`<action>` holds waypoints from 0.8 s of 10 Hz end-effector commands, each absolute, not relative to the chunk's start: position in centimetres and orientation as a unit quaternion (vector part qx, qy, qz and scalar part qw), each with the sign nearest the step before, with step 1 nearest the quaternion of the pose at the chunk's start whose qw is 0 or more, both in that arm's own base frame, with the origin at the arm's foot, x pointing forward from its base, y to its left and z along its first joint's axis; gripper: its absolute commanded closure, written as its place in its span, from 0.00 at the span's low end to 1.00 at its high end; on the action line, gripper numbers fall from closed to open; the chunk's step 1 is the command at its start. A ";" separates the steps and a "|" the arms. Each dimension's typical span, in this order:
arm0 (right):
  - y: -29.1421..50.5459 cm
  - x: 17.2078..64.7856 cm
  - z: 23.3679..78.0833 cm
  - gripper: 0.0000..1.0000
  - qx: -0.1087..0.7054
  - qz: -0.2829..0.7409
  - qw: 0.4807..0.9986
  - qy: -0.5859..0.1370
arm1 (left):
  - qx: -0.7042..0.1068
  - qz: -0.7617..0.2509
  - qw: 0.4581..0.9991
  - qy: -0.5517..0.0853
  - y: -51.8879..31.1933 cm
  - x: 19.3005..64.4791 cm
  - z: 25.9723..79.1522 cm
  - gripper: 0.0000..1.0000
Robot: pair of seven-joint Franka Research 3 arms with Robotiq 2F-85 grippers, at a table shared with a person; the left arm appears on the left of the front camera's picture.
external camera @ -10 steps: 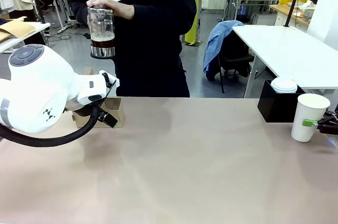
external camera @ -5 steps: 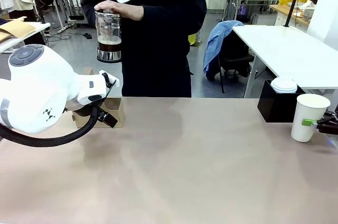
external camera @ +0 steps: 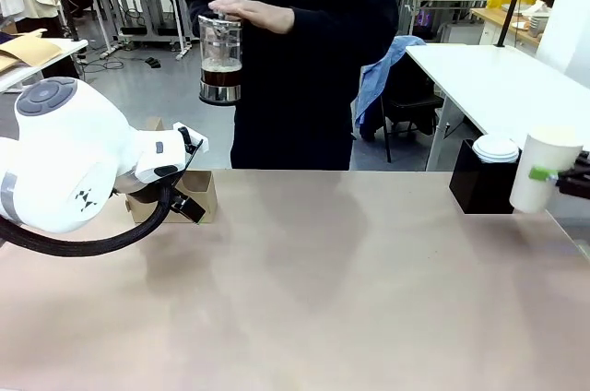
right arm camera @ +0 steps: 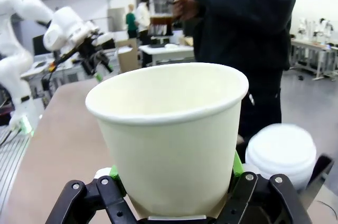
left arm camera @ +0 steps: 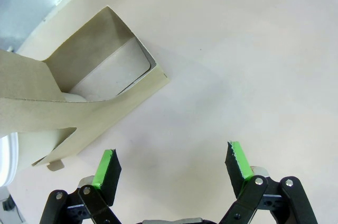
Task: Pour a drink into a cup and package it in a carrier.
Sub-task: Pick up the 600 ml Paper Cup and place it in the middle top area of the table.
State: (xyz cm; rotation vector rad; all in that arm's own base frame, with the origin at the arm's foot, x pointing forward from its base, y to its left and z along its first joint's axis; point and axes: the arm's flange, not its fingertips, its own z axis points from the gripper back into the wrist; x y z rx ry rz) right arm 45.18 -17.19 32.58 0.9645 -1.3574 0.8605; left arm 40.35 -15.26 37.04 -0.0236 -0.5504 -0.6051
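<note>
- Pinching a white paper cup by the middle of its wall, the right gripper holds it upright at the table end opposite the small brown cardboard carrier, well apart from it.
- In the right wrist view its green-padded fingers press on either side of the cup's middle.
- The left gripper hangs just beside the carrier, jaws spread wide over bare tabletop and touching nothing. The carrier's open square pocket and handle tab lie just off one fingertip.
- A person stands at the far edge, beyond the carrier and to its right. One hand rests flat on the lid of a clear glass press jug with metal bands, held upright in the air, higher than the carrier.
- Dark brown drink fills only the lower part of the jug.
- A black cube-shaped box topped with a stack of white lids sits well apart from the carrier, just beside the held cup.
</note>
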 end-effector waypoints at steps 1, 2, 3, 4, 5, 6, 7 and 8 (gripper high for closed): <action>-11.7 45.5 36.7 0.19 0.391 0.322 0.607 -0.613 | -0.012 -0.294 0.918 -0.267 -15.2 40.3 37.0 0.00; -8.3 47.3 37.7 0.19 0.389 0.311 0.606 -0.620 | -0.012 -0.294 0.918 -0.267 -15.2 40.3 37.0 0.00; -4.9 48.9 38.0 0.19 0.391 0.293 0.598 -0.636 | -0.012 -0.294 0.918 -0.267 -15.2 40.3 37.0 0.00; -1.6 50.1 37.5 0.19 0.391 0.306 0.585 -0.642 | -0.012 -0.294 0.918 -0.267 -15.2 40.3 37.0 0.00; 1.7 51.1 37.0 0.19 0.394 0.306 0.578 -0.646 | -0.012 -0.294 0.918 -0.267 -15.2 40.3 37.0 0.00; 4.6 51.7 36.1 0.19 0.384 0.311 0.576 -0.651 | -0.012 -0.294 0.918 -0.267 -15.2 40.3 37.0 0.00; 7.5 52.2 34.9 0.19 0.379 0.326 0.578 -0.645 | -0.012 -0.294 0.918 -0.267 -15.2 40.3 37.0 0.00; 9.6 52.7 33.8 0.19 0.375 0.334 0.581 -0.641 | -0.012 -0.294 0.918 -0.267 -15.2 40.3 37.0 0.00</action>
